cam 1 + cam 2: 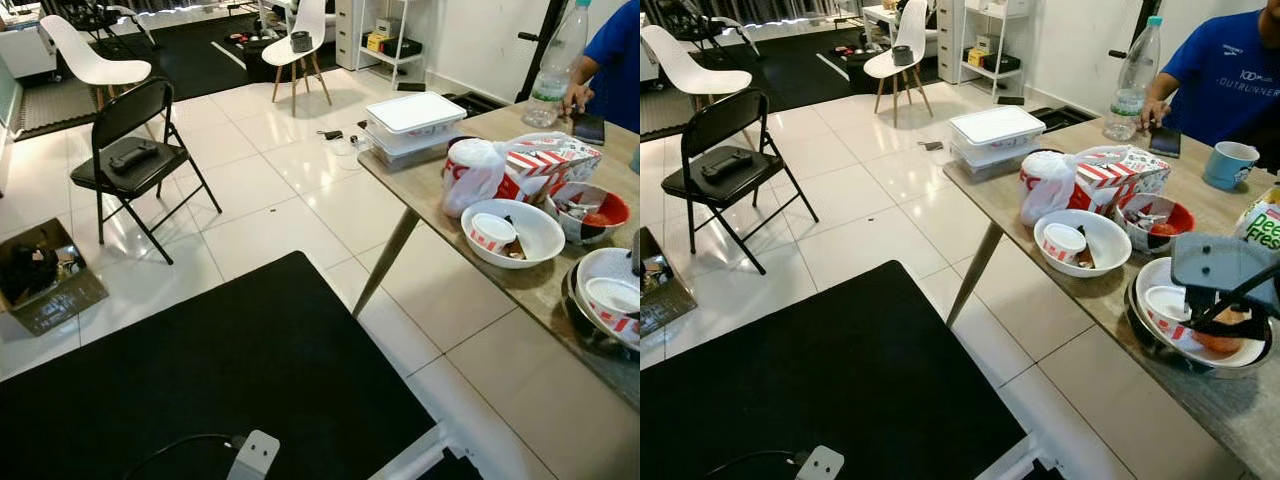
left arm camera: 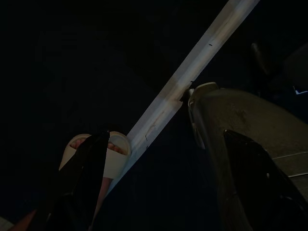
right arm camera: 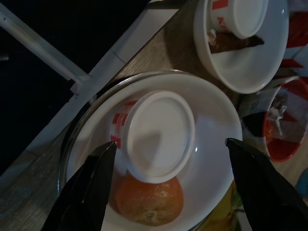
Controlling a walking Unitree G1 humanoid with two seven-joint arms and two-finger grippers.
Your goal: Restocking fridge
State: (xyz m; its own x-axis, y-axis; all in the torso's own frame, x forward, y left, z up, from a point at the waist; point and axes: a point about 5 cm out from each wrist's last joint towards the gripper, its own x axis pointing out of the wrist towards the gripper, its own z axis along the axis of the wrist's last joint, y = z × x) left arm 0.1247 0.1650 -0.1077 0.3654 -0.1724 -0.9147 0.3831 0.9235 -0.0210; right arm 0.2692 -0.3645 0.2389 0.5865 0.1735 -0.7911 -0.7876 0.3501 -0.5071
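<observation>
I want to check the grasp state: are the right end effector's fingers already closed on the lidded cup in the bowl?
No, the right end effector is open above the white bowl, with its fingers apart on either side of the lidded cup.

Right gripper with fingers spread wide over a white bowl, lidded red-and-white tub and orange inside, on the wooden worktop
</observation>
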